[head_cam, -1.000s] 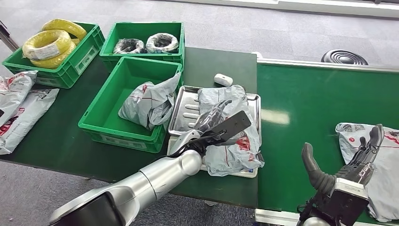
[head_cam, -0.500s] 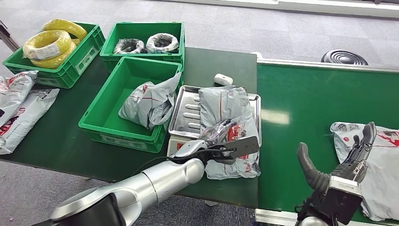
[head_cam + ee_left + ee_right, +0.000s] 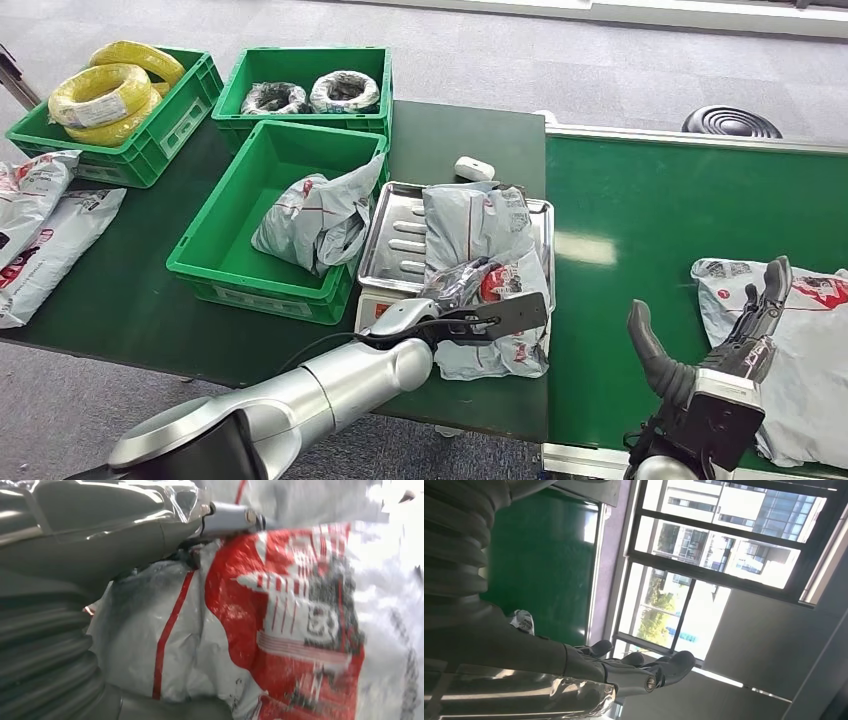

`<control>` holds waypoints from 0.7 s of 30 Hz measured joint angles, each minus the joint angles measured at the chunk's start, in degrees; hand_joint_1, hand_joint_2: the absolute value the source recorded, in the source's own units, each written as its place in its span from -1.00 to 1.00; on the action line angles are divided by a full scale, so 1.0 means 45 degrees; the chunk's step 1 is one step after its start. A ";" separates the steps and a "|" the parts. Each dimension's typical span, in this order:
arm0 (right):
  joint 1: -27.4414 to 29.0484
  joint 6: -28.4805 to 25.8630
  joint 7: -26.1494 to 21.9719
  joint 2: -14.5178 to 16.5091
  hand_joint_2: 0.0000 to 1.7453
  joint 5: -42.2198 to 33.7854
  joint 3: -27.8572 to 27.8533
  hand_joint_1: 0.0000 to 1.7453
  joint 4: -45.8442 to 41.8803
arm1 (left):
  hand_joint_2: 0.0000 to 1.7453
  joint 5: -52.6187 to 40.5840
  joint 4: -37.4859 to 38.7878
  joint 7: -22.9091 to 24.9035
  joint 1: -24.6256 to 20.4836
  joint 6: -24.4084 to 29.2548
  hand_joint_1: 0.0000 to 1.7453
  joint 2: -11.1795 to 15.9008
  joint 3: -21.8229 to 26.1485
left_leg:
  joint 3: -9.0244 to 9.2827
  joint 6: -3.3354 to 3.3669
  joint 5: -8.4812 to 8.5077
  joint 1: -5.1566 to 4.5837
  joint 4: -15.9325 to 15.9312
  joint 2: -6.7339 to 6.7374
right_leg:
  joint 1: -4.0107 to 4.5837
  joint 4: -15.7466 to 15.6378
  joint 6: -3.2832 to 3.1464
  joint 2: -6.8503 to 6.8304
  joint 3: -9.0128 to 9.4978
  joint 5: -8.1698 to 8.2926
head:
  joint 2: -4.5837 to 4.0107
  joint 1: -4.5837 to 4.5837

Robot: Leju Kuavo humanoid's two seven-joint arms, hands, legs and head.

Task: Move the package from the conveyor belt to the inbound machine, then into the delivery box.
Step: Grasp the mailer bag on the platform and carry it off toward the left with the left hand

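Package [image 3: 487, 262] lies on the inbound machine tray [image 3: 385, 250], frame centre, left hand [image 3: 462, 283] grasping its lower end. Soft, crinkly, slippery film: bunch a fold. Right hand [image 3: 735, 340] empty, fingers apart.

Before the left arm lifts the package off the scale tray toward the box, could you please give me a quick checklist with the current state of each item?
1. Left hand on the package: ok, its fingers press into the plastic.
2. Grip firm enough to lift: cannot tell.
3. Package resting on the tray: ok, one end overhangs the near edge.
4. Room in the green box: ok, one bag lies at its right side.
5. Right hand out of the way: ok, open over the belt.
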 joint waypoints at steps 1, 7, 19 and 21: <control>-0.0031 0.0029 0.0025 0.0001 1.00 -0.0001 0.0001 -1.00 0.0017 | 1.00 0.0006 0.0027 -0.0245 0.0002 0.0493 0.99 0.0001 0.0052 | 0.0000 0.0000 0.0000 0.0000 0.0000 0.0000 | 0.0000 0.0000 0.0000 0.0000 0.0000 0.0000 | 0.0000 0.0000; -0.0165 0.0168 0.0120 0.0015 1.00 0.0038 0.0002 -1.00 0.0049 | 1.00 0.0046 0.0154 -0.1785 0.0007 0.3029 1.00 0.0026 0.1058 | -0.0001 0.0000 0.0001 0.0000 0.0000 -0.0002 | 0.0000 0.0000 0.0000 0.0000 -0.0002 0.0000 | 0.0000 -0.0002; -0.0141 -0.0109 0.0075 -0.0043 1.00 -0.0216 0.0097 -1.00 0.0175 | 1.00 -0.0096 0.0176 -0.2856 0.0001 0.3955 1.00 0.0032 0.2898 | -0.0004 0.0000 0.0001 0.0000 0.0000 -0.0002 | 0.0000 0.0001 0.0000 0.0000 -0.0006 0.0000 | 0.0000 -0.0001; -0.0105 -0.0185 0.0060 -0.0067 1.00 -0.0237 0.0104 -1.00 0.0186 | 1.00 0.0023 0.0113 -0.3465 -0.0038 0.4275 1.00 0.0034 0.3255 | -0.0004 0.0000 0.0001 0.0000 0.0001 -0.0002 | 0.0000 0.0001 0.0000 0.0000 -0.0007 0.0000 | 0.0000 -0.0001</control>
